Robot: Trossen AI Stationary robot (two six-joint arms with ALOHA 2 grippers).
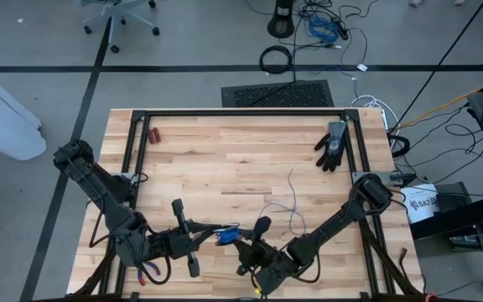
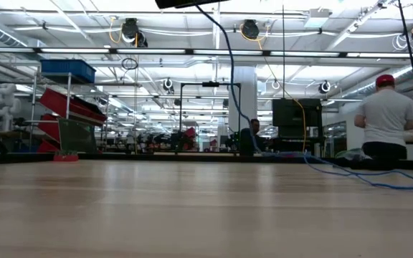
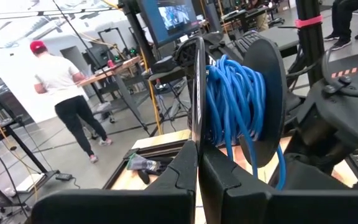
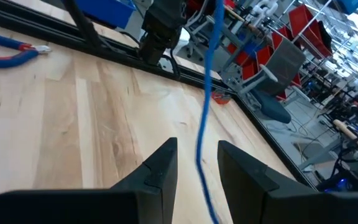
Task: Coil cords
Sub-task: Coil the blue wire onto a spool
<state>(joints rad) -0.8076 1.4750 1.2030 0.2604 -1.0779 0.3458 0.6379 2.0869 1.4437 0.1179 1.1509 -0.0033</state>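
Observation:
The cords are one thin blue cable. Most of it is wound into a bundle of bright blue loops (image 3: 232, 99), which is held up near the table's front edge (image 1: 227, 236). A free strand (image 1: 293, 201) trails across the wood toward the table's middle. My left gripper (image 3: 197, 177) is shut at the bundle, reaching level from the left (image 1: 210, 238). My right gripper (image 4: 197, 163) stands open just right of the bundle (image 1: 243, 246). A stretch of the blue cable (image 4: 205, 93) runs through its gap. In the low view the cable (image 2: 228, 72) hangs down from above. My left gripper pinches the rim of one round black side disc of the cable's spool, which stands straight out from between its two shut fingers, and the blue loops lie against this disc. The fingers reach level from the table's left. The bundle is held clear of the table. My right gripper has the cable between its open fingers; I cannot tell whether either finger touches it.
A black glove (image 1: 332, 144) lies at the far right of the table. Small red-handled pliers (image 1: 153, 134) lie at the far left (image 4: 11, 53). A black frame (image 1: 241, 111) runs along the table's edges. A person stands in the room beyond the table (image 2: 387, 118).

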